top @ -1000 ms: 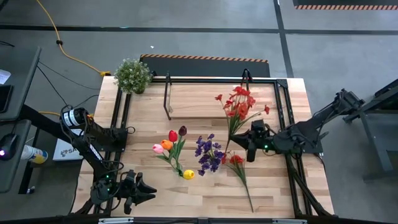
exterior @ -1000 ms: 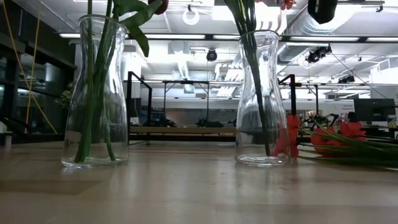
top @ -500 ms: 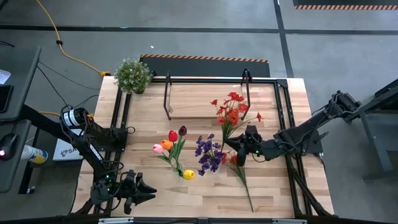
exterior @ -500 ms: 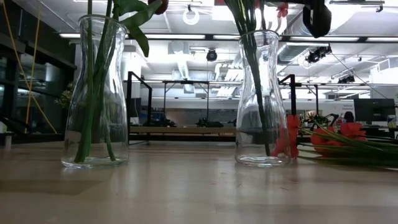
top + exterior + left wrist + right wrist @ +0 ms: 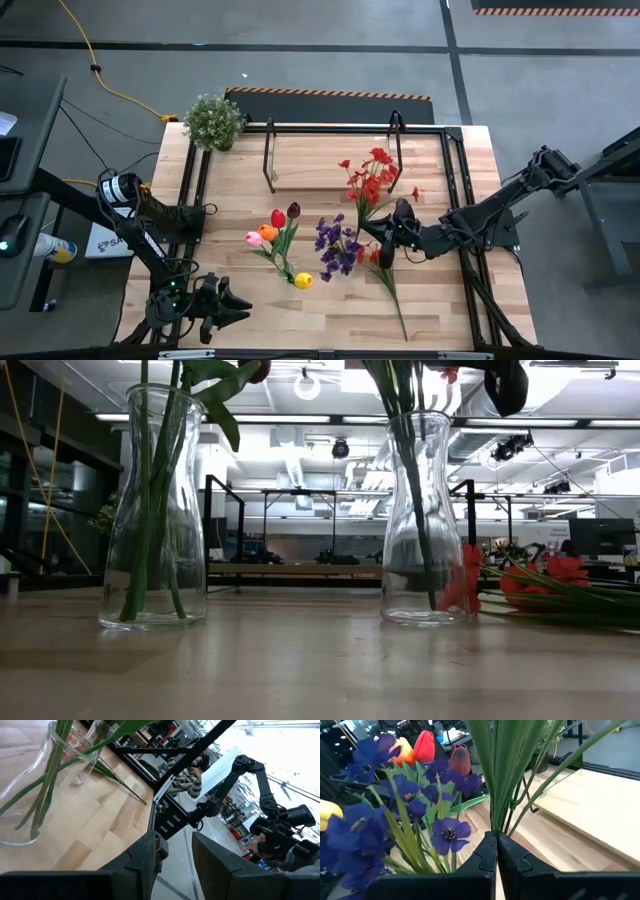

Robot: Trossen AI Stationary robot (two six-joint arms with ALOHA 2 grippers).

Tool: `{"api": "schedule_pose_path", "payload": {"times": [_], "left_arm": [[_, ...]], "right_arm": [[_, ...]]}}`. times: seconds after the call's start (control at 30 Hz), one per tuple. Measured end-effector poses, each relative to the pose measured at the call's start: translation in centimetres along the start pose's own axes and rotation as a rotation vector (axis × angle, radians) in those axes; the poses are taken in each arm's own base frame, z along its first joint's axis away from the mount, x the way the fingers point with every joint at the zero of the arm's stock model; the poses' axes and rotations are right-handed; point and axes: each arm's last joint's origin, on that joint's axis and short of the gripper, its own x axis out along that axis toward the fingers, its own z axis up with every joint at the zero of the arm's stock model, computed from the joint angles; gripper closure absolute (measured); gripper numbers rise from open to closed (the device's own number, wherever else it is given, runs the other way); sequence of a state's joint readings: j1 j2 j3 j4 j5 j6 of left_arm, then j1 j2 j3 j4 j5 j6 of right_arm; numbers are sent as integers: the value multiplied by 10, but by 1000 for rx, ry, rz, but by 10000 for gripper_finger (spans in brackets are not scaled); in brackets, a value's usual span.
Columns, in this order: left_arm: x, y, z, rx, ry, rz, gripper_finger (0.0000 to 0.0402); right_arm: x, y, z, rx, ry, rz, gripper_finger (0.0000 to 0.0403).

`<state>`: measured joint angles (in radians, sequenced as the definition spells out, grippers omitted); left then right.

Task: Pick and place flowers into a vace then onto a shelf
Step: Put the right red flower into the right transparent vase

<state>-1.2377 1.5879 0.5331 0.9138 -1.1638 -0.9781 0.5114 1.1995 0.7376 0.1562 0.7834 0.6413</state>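
Two glass vases stand on the table. The left one [image 5: 152,510] holds tulips [image 5: 277,228]; the right one [image 5: 420,520] holds purple sprays [image 5: 335,248]. My right gripper [image 5: 388,235] hovers just right of the purple sprays, shut on the stems of a red small-blossom spray [image 5: 368,180]. Its blossoms lean toward the shelf [image 5: 330,160]. Another red spray [image 5: 385,268] lies flat on the table below it. My left gripper [image 5: 228,305] waits open by the near left corner, nothing between its fingers [image 5: 150,857]. My right gripper pinches the red spray's bundle of green stems [image 5: 496,820] between its two fingers, well below the blossoms. The fingers come nearly level from the table's right side and lie across the stems. The spray is lifted and slanted, blossoms toward the far edge; its lower end is hidden.
A bushy potted plant [image 5: 213,120] stands at the far left corner. Black frame rails [image 5: 460,190] run along the table's sides and the shelf's upright loops [image 5: 270,155] rise at the back. More red flowers [image 5: 545,582] lie on the table right of the right vase.
My right gripper has gone down and toward the table's left edge, rolling a little, still shut on the red spray. The spray has come with it toward the purple sprays and the near edge. Most of this came early; lately it has kept still.
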Motion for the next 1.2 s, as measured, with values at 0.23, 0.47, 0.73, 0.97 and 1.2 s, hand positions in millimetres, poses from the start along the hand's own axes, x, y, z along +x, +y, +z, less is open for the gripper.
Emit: {"api": "schedule_pose_path", "payload": {"times": [0.23, 0.47, 0.73, 0.97, 1.2], "left_arm": [[0, 1, 1, 0, -27, 18, 238], [0, 1, 1, 0, -29, 20, 238], [0, 1, 1, 1, -49, 33, 238], [0, 1, 1, 1, -49, 33, 238], [0, 1, 1, 0, -49, 33, 238]], "right_arm": [[0, 0, 0, -46, 4, 6, 403], [0, 1, 1, -57, 4, 27, 403], [0, 3, 2, -67, 8, 60, 403], [7, 8, -10, -80, 27, 70, 403], [14, 15, -28, -106, 49, 73, 403]]}}
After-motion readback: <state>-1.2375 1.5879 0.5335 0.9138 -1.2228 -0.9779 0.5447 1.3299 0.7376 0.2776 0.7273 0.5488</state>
